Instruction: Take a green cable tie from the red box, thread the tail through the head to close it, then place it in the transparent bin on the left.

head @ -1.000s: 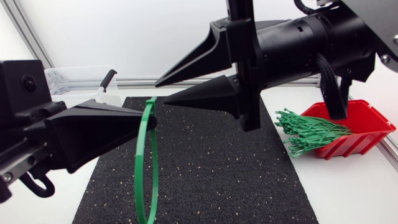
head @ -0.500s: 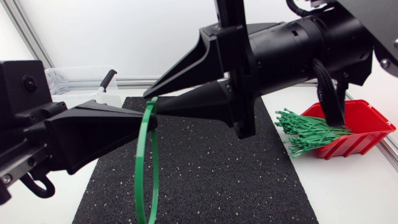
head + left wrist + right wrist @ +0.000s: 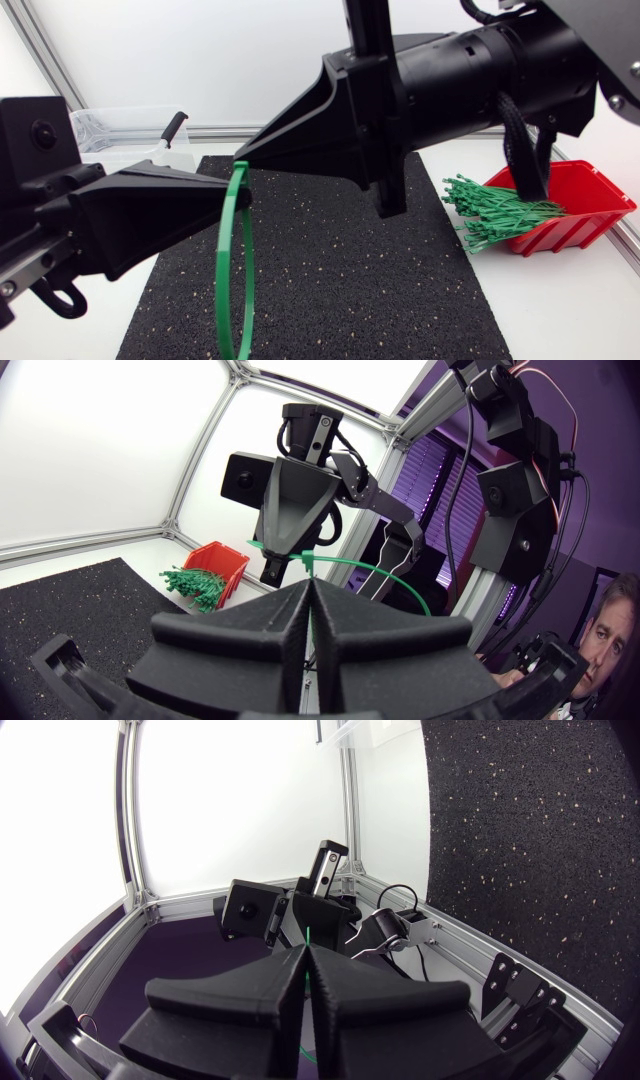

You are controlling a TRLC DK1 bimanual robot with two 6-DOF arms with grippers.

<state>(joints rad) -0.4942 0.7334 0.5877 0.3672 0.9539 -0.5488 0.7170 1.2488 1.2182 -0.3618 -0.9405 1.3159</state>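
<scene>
Loop of slim green cable tie — matte wedge-fingered left hand and right hand both pinch it.

Table layout: mat central, containers to either side.
Box sits off the mat's right edge, spare ties spilling over its left rim. Bin lies behind the mat's left corner. Above the mat, the looped cable tie hangs between left gripper and right gripper, which meet at its top.

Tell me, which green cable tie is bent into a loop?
The one tie pinched by the left end effector and right end effector above the mat; the rest lie straight in the red box.
</scene>
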